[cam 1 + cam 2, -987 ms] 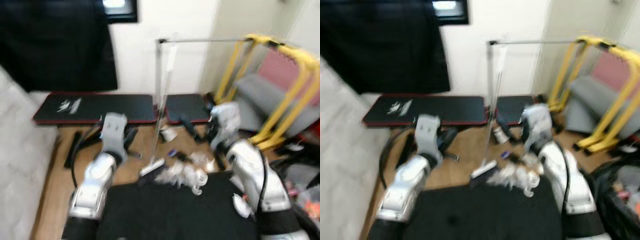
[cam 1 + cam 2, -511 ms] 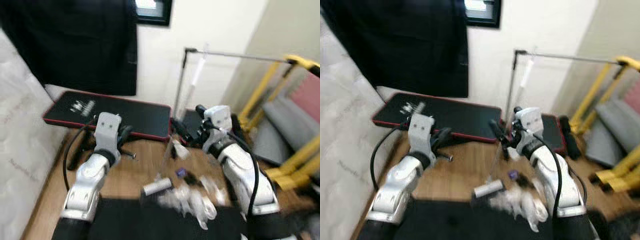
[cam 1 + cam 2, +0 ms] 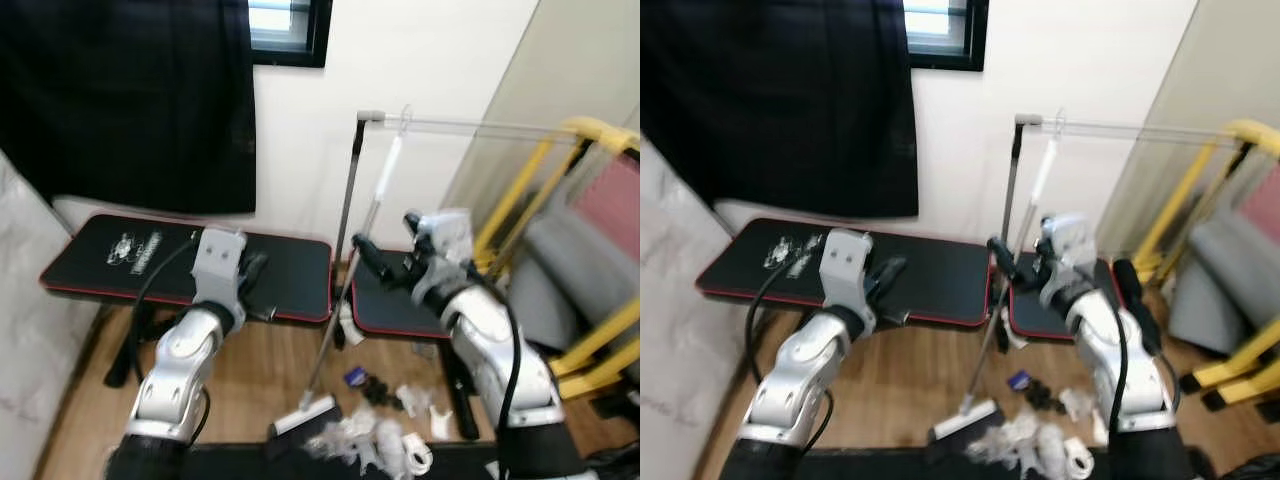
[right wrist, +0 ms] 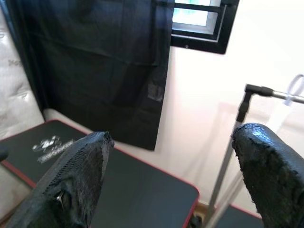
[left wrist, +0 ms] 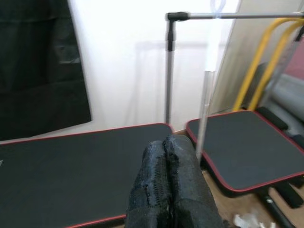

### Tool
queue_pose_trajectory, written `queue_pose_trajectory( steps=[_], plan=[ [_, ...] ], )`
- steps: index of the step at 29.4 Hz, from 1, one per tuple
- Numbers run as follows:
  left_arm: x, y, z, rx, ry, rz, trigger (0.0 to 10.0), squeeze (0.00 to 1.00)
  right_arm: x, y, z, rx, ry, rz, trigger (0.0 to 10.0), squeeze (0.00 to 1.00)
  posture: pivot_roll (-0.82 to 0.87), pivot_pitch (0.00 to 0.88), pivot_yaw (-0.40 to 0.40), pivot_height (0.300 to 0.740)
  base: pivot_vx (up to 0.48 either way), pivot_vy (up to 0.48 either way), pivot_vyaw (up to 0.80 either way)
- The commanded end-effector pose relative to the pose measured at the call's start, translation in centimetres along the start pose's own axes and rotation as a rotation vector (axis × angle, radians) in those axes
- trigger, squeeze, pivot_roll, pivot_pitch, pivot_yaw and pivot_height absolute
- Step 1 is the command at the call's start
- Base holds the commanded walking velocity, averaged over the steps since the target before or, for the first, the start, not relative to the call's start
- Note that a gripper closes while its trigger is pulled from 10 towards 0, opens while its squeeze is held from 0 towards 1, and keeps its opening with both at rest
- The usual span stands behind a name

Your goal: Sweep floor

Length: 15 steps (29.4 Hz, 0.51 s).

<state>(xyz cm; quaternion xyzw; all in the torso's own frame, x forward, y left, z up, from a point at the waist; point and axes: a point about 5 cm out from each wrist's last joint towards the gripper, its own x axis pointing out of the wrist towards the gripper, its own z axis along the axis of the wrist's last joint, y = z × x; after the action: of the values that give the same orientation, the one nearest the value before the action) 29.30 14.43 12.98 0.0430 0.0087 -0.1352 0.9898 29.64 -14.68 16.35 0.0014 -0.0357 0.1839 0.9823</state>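
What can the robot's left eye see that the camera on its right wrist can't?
The left eye view looks down at the wooden floor, where a broom with a long silver handle rests its head beside a pile of white crumpled litter. It also takes in the yellow metal frame and the left claw. The right wrist view looks between the right claw's spread black fingers. Both share the black curtain, the black-framed window, the black red-edged mat and the silver rail stand.

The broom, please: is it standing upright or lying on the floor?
Upright but leaning: the broom has its head on the wooden floor and its handle slanting up by the rack.
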Motion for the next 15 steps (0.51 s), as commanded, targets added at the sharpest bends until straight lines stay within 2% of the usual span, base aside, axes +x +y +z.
queue_pose_trajectory(
  steps=[1,10,12,14,15],
  plan=[
    [0.0,0.1,-0.1,0.009,0.009,-0.003,10.0,0.00,0.0,-0.3,-0.1,0.016,0.015,-0.025,10.0,0.00,-0.11,0.044,-0.157,0.740,0.390,0.000,0.00],
    [-0.1,-0.1,-0.1,0.008,0.009,-0.010,10.0,0.00,0.2,-1.6,-0.2,0.054,0.040,-0.148,10.0,0.00,-0.11,0.052,-0.156,0.740,0.385,0.000,0.00],
    [-0.2,-0.3,-0.1,-0.002,0.005,-0.016,10.0,0.00,0.3,-2.0,-0.4,0.061,0.063,-0.185,10.0,0.00,-0.11,0.060,-0.156,0.740,0.349,0.000,0.00],
    [-0.3,-0.9,0.5,-0.012,-0.029,-0.047,10.0,0.00,0.3,-3.5,-1.3,0.064,0.161,-0.318,10.0,0.00,-0.11,0.077,-0.158,0.740,0.000,0.000,0.00],
    [-0.3,-0.9,0.5,-0.012,-0.029,-0.047,10.0,0.00,0.3,-3.5,-1.3,0.064,0.161,-0.318,10.0,0.00,-0.11,0.077,-0.158,0.740,0.000,0.000,0.00]
  ],
)
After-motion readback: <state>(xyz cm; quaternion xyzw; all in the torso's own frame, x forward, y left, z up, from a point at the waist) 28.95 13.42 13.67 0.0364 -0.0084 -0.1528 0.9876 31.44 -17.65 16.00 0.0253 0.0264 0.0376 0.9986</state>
